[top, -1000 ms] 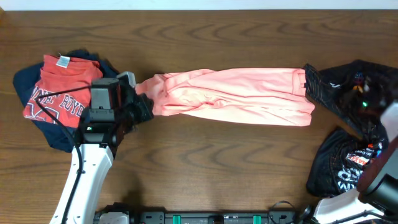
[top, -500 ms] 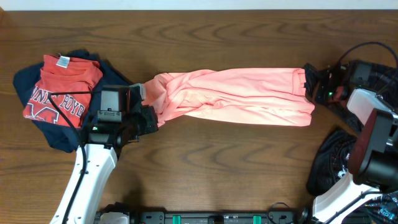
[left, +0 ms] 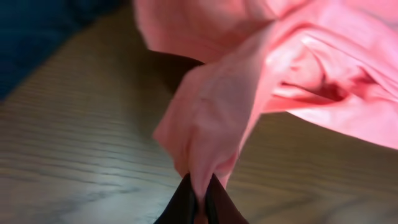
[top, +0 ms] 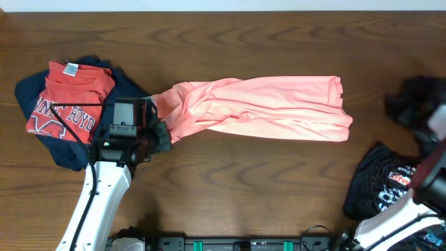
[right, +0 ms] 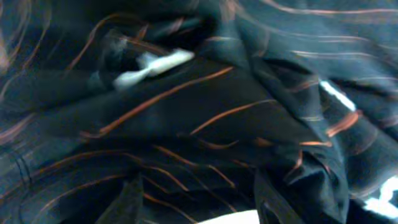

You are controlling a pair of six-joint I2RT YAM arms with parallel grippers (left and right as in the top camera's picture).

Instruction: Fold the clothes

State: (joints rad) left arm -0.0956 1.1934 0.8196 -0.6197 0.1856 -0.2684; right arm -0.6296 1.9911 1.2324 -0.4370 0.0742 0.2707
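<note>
The salmon-pink thin T-shirt (top: 265,108) lay in a long bunched strip across the middle of the brown wooden counter (top: 244,188), seen from above. The left fingers (top: 159,132) were at its left end. From the left wrist, they were clamped tight on a small pinch of pink cloth. From the right wrist, a blurry black striped garment (right: 205,118) showed. The right fingers stood about half open. A hard pull might make that small pinch slip out.
</note>
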